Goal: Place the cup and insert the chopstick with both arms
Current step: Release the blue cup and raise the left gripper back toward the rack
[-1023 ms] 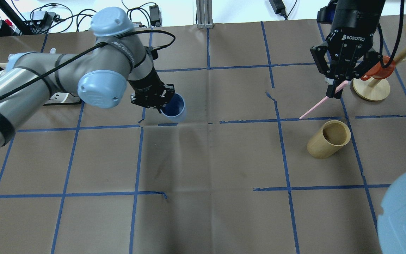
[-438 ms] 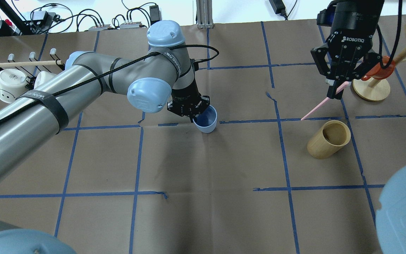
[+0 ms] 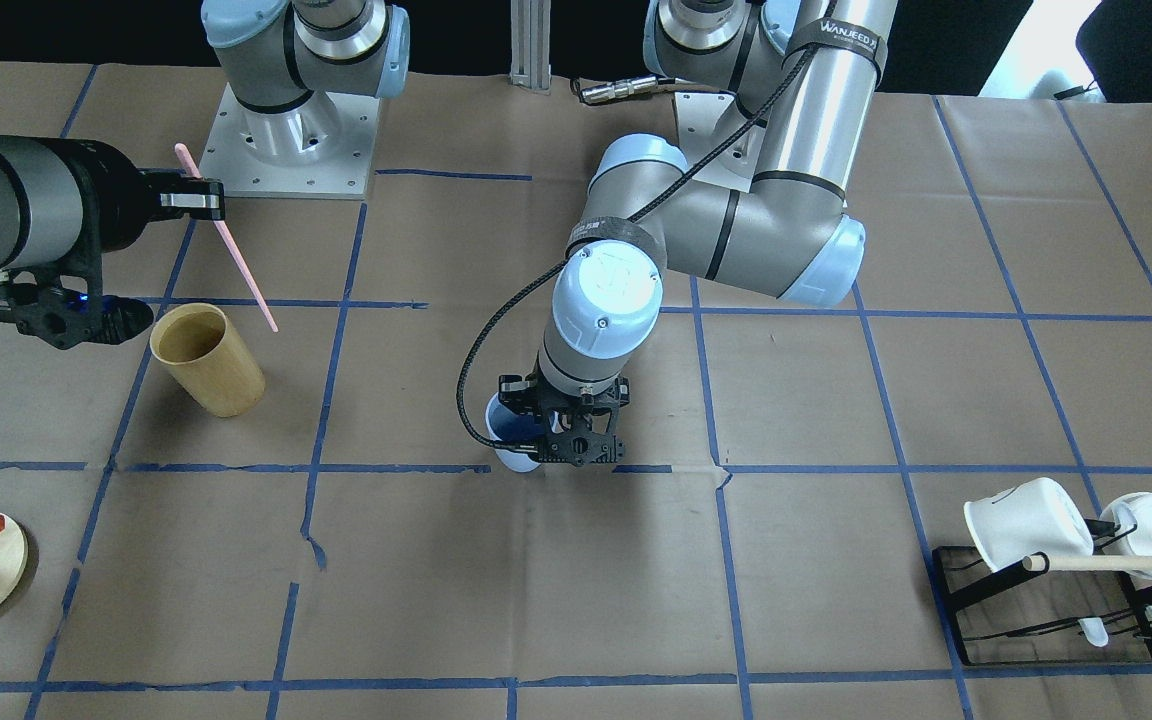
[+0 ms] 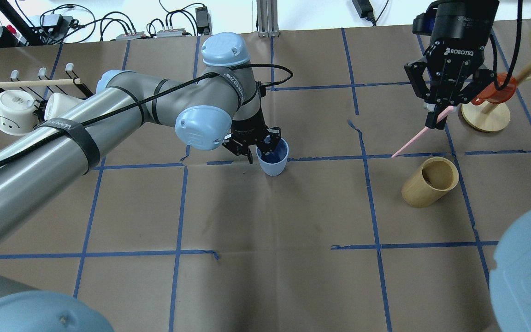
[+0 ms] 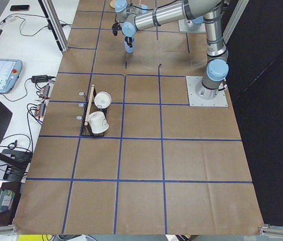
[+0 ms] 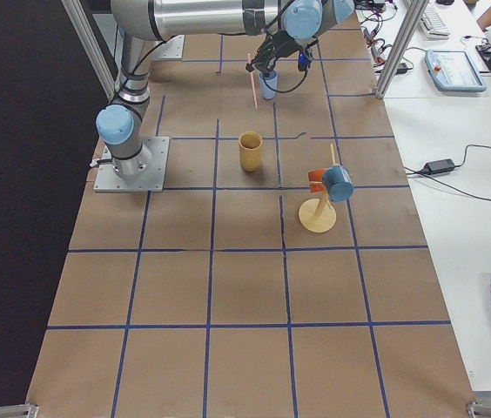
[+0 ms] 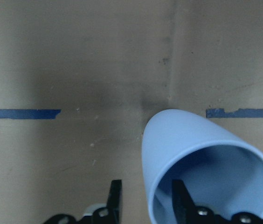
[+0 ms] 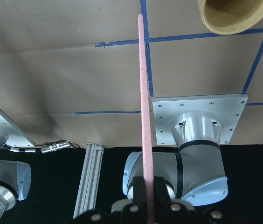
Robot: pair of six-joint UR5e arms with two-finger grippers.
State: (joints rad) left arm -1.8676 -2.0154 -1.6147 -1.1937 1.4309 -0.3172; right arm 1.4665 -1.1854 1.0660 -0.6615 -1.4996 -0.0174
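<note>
The blue cup point(image 4: 272, 160) stands upright near the middle of the paper-covered surface point(image 4: 270, 276), on a blue tape line. The left pincer point(image 4: 258, 154) is spread open astride the cup's rim, one finger point(image 7: 115, 203) outside the wall and the other point(image 7: 180, 201) inside, holding nothing. Well apart from it, the right pincer point(image 4: 433, 119) is clamped on a pink chopstick point(image 4: 417, 137) that slants down, its tip near a wooden tumbler point(image 4: 429, 183). Beyond the tumbler stands a wooden mug tree point(image 4: 486, 117) with an orange cup point(image 4: 496, 92). At the far left a rack point(image 3: 1046, 615) carries white cups point(image 4: 14, 113). The right pincer reads "ROBOTIQ". A black band point(image 3: 841, 38) on the left arm reads "WANJEED".
</note>
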